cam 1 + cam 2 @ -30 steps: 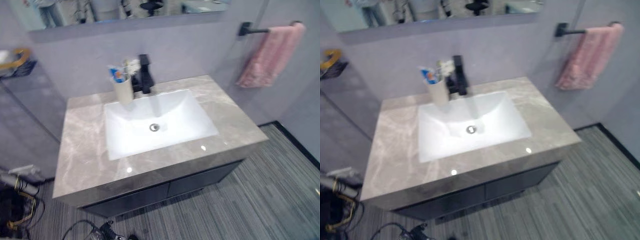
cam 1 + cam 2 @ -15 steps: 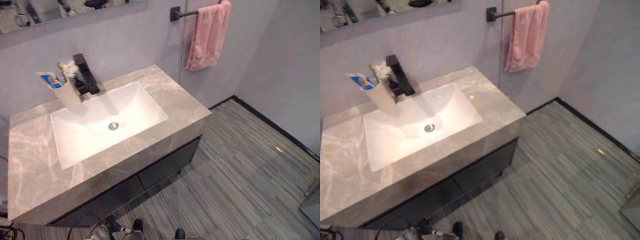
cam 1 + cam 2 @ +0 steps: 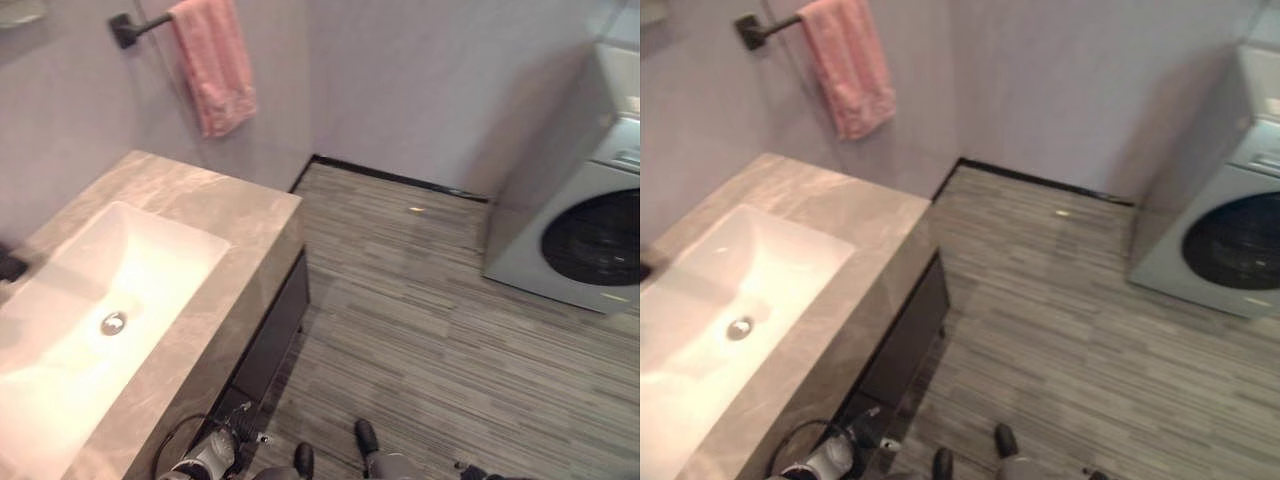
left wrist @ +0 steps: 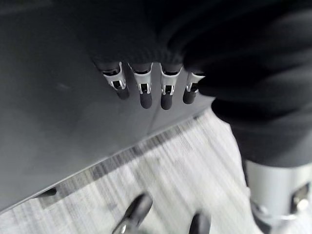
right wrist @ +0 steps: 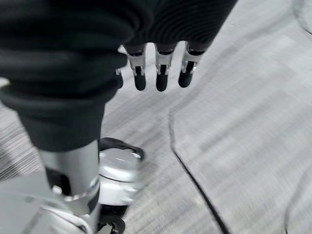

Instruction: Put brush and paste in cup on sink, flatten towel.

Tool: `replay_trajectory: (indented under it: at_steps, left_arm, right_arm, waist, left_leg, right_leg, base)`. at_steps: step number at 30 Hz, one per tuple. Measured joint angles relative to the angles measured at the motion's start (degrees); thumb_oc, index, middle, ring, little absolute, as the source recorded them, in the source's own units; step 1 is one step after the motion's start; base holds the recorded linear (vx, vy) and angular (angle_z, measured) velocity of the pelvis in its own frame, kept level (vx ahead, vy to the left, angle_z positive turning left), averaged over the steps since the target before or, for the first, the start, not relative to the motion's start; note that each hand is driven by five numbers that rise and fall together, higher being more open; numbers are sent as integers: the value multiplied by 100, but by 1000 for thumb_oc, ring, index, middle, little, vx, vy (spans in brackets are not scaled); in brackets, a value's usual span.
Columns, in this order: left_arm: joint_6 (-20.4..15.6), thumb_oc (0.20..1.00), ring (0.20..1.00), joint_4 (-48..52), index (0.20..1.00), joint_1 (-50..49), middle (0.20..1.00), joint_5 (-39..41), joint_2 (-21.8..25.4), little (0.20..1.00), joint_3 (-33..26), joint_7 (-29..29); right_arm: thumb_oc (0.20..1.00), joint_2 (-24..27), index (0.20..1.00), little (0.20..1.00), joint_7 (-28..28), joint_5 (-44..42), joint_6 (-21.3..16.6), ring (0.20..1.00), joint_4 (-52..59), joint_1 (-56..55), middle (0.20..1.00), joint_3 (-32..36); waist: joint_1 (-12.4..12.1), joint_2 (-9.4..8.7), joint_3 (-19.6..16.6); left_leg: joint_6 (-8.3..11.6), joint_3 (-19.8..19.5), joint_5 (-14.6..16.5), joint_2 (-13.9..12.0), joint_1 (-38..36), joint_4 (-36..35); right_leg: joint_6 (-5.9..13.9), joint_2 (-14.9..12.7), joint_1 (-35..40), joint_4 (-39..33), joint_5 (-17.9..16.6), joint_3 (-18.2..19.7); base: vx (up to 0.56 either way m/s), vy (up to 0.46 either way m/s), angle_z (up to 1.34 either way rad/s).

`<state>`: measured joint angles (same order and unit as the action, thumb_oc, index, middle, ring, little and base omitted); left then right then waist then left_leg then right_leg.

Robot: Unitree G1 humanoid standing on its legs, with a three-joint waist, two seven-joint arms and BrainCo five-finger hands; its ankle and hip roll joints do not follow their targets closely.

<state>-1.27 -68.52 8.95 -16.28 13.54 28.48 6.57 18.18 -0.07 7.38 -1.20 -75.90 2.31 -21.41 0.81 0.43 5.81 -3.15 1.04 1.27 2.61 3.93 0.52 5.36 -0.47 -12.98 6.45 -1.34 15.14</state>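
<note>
Overhead, we see the pink terry towel [image 3: 213, 66] draped in bunched folds over a black wall bar [image 3: 135, 27], above the far end of the grey marble counter [image 3: 243, 222] with its white rectangular sink basin [image 3: 150, 262], while a white front-loading washing machine [image 3: 583, 222] stands well apart across the striped grey floor [image 3: 420, 320]. In the wrist views we note the left hand [image 4: 155, 86] hanging with relaxed, straight fingers holding nothing before a dark cabinet front [image 4: 58, 126], and the right hand [image 5: 158, 68] likewise slack and empty above the floor.
</note>
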Motion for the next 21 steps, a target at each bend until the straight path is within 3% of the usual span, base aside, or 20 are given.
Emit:
replay_trajectory:
  at_steps: [1,2,3,4,5,6,7,9,11,14,17,19,20,21]
  left_arm:
    - [7,1000,1000,73,1000,-22,1000,6,26,1000,38,6]
    - [-8,1000,1000,249,1000,-132,1000,6,219,1000,180,45]
    - [29,1000,1000,275,1000,-71,1000,-19,188,1000,174,33]
    - [13,1000,1000,579,1000,-71,1000,-71,214,1000,217,24]
    - [-19,1000,1000,943,1000,-147,1000,-117,321,1000,275,36]
    - [-197,1000,1000,1433,1000,-414,1000,-240,640,1000,270,72]
    - [-227,1000,1000,1387,1000,-441,1000,-252,695,1000,160,74]
    - [-253,1000,1000,1092,1000,-506,1000,-202,576,1000,-182,74]
    - [-232,1000,1000,700,1000,-460,1000,-89,395,1000,-280,66]
    - [-226,1000,1000,602,1000,-452,1000,-6,278,1000,-248,69]
    - [-227,1000,1000,567,1000,-405,1000,-2,278,1000,-242,80]
    - [-236,1000,1000,613,1000,-411,1000,64,319,1000,-332,110]
    - [-237,1000,1000,685,1000,-433,1000,267,335,1000,-534,132]
    - [-235,1000,1000,695,1000,-448,1000,299,334,1000,-537,143]
  right_arm:
    - [1000,-68,1000,1000,-26,1,18,1000,-22,34,1000,-4]
    - [1000,-258,1000,1000,-79,1,39,1000,-161,318,1000,-8]
    - [1000,-203,1000,1000,-130,19,18,1000,0,398,1000,-35]
    - [1000,-98,1000,1000,-183,26,60,1000,90,359,1000,-37]
    - [1000,0,1000,1000,-189,26,111,1000,158,319,1000,-32]
    - [1000,65,1000,1000,-206,19,64,1000,486,234,1000,-4]
    - [1000,96,1000,1000,-218,-4,-4,1000,676,184,1000,-4]
    - [1000,140,1000,1000,-230,-115,-127,1000,919,150,1000,-3]
    - [1000,137,1000,1000,-230,-251,-159,1000,928,121,1000,-9]
    - [1000,165,1000,1000,-227,-503,-154,1000,884,27,1000,57]
    - [1000,140,1000,1000,-223,-675,-157,1000,888,-86,1000,125]
    - [1000,127,1000,1000,-212,-947,-224,1000,886,-148,1000,249]
    - [1000,112,1000,1000,-192,-1145,-281,1000,777,-151,1000,406]
    - [1000,113,1000,1000,-195,-1177,-278,1000,715,-146,1000,427]
  waist:
    - [-39,-89,-6]
    - [-418,-185,16]
    - [-288,-90,57]
    - [-346,8,91]
    - [-466,38,100]
    - [-587,-56,78]
    - [-512,-67,59]
    - [-451,33,-2]
    - [-412,108,-92]
    - [-324,143,-144]
    - [-323,-20,-145]
    - [-326,-171,-76]
    - [-403,-305,-21]
    - [-432,-346,-3]
  left_leg:
    - [53,300,-24,-62,31,110]
    - [37,917,49,-253,134,141]
    - [44,906,39,-363,183,173]
    - [68,919,20,-439,145,151]
    - [75,1065,18,-512,26,107]
    - [203,1294,113,-549,-230,49]
    - [267,1354,138,-572,-332,44]
    - [307,1232,100,-725,-383,110]
    - [326,1060,91,-872,-379,222]
    - [542,970,-6,-1041,-239,474]
    - [725,731,-128,-1056,-31,901]
    - [1043,444,-278,-1102,366,1802]
    - [1289,89,-497,-1087,739,2583]
    - [1304,47,-446,-1066,843,2710]
  right_leg:
    - [-119,-43,-114,51,-99,-353]
    - [-240,-286,-354,-58,-47,-1788]
    - [-198,-463,-248,-32,60,-2387]
    - [-213,-765,-48,59,187,-3434]
    - [-122,-938,120,182,264,-4044]
    - [58,-1060,469,313,196,-3882]
    - [-79,-912,624,118,226,-3687]
    - [-136,-686,743,-1,188,-3437]
    - [-211,-498,887,-219,163,-3384]
    - [-253,-298,912,-337,207,-3280]
    - [-376,-246,1020,-508,185,-3180]
    - [-638,-142,1105,-547,215,-2968]
    - [-733,-153,1204,-614,180,-2905]
    - [-799,-147,1228,-661,134,-2898]
  base:
    - [-98,2,-185]
    - [-40,31,-162]
    - [-32,46,-137]
    - [-3,37,-27]
    - [17,-44,-86]
    - [37,-87,-104]
    - [69,-115,-87]
    - [54,-69,-35]
    - [69,-118,-28]
    - [81,-206,-1]
    - [-13,-169,10]
    - [6,-63,2]
    - [46,-3,-10]
    - [61,31,-20]
